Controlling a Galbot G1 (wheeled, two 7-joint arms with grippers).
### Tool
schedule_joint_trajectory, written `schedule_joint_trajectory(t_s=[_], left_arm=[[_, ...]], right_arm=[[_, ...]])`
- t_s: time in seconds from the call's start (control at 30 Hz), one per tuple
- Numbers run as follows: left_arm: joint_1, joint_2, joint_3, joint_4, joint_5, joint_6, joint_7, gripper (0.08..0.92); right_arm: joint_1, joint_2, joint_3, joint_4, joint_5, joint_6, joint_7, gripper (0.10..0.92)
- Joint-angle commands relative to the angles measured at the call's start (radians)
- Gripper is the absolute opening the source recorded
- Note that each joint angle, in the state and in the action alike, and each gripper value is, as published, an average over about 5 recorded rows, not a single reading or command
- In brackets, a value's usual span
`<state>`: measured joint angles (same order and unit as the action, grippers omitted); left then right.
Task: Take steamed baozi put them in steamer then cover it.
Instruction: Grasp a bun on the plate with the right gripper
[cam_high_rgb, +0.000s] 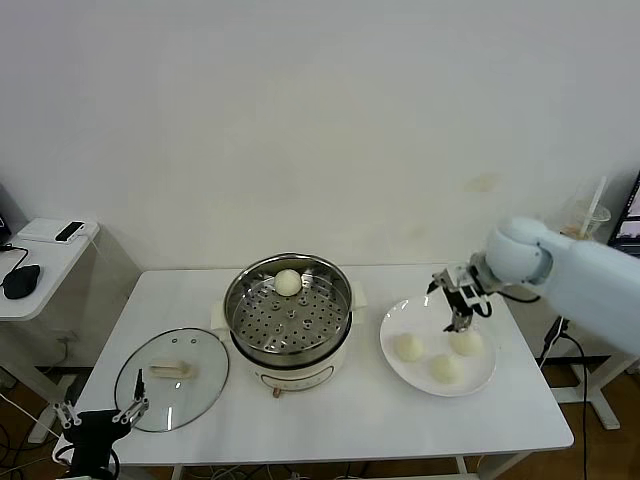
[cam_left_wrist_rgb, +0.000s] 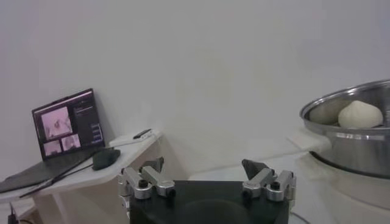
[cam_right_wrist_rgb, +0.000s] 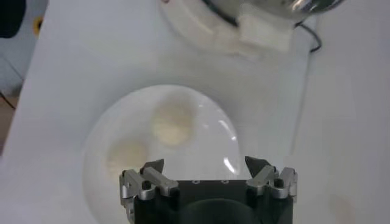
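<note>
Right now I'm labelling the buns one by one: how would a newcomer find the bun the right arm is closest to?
Start at the steamer in the middle of the table, then look to the white plate on the robot's right of it. Three baozi sit there; the one meant lies at the plate's outer edge, directly under the right gripper, whose jaws are open, while the other two lie clear of it.

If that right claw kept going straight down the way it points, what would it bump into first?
Most likely the baozi nearest it on the white plate: the open right gripper hangs well above that bun, though depth is hard to judge.
</note>
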<state>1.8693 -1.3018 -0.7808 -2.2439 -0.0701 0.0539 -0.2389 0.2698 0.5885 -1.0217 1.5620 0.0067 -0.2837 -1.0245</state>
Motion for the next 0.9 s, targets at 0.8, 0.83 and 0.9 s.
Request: schedule_joint_trajectory(t_s=[0.8,0.83,0.9], left_arm=[[0.004,-0.006,-0.019,0.022,0.011,0.001,0.002,0.823],[0.003,-0.006,-0.019,0.024,0.011,0.001,0.002,0.823],[0.001,-0.006,-0.019,0.026,0.011,0.001,0.002,0.823]], right_arm=[[-0.322,0.272,0.177,-0.313,-0.172,0.014,0.029,0.823],[-0.322,0.275,0.176,-0.317,-0.173,0.014,0.030,0.823],[-0.323,0.281,0.176,-0.326,-0.175,0.015,0.032,0.823]])
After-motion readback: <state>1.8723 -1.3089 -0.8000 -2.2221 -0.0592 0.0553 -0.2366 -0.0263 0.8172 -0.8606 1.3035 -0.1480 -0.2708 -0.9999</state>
